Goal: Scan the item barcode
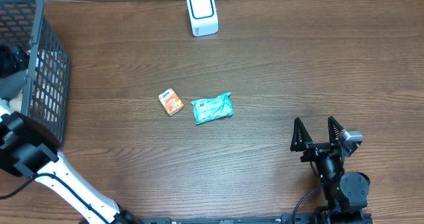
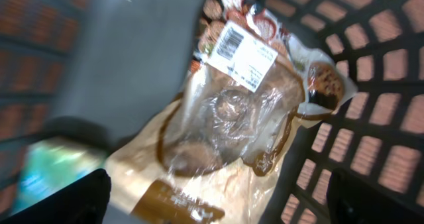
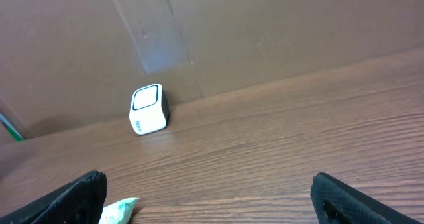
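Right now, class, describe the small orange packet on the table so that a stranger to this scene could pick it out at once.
Start at the wooden table, seen from overhead; near its middle two small packets lie side by side, not touching. The orange packet is the one nearer the black basket. It is smaller and boxier than the crinkly teal packet beside it.

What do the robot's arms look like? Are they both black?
Not quite. The left arm is a long white tube with chunky black joints. The right arm is black all over, with a small grey box near its wrist and a thin black cable curling beside it. Its jaws are two black pointed prongs.
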Motion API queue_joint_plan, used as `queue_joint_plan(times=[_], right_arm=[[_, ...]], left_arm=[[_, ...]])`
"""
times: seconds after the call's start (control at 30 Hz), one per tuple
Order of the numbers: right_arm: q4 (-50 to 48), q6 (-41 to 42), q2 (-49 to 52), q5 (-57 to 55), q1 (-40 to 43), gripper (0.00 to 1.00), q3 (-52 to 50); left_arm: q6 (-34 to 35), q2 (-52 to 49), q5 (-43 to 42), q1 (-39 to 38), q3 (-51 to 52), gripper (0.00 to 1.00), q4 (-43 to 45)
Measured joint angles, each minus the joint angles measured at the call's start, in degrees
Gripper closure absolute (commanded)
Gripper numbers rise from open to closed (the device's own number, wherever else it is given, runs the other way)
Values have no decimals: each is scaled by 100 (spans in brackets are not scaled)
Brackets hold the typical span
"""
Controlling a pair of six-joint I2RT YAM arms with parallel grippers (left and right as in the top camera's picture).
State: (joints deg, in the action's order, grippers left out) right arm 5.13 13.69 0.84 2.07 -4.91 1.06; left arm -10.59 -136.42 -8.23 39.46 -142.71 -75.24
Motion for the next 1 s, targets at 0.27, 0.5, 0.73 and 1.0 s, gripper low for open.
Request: queue_joint_plan(times=[0.27,0.5,0.73,1.0], right_arm=[[0,2,0,0,0,0,0],[-2,2,0,0,0,0,0],[0,0,0,-2,0,0,0],[0,0,0,0,0,0,0]], left_arm=[[186,175,1080,-295,256,0,339],[-334,175,1082,-317,1097,1,1012],[-789,173,927,-317,2006,0,1563],[-914,173,608,-317,2684,0,2037]])
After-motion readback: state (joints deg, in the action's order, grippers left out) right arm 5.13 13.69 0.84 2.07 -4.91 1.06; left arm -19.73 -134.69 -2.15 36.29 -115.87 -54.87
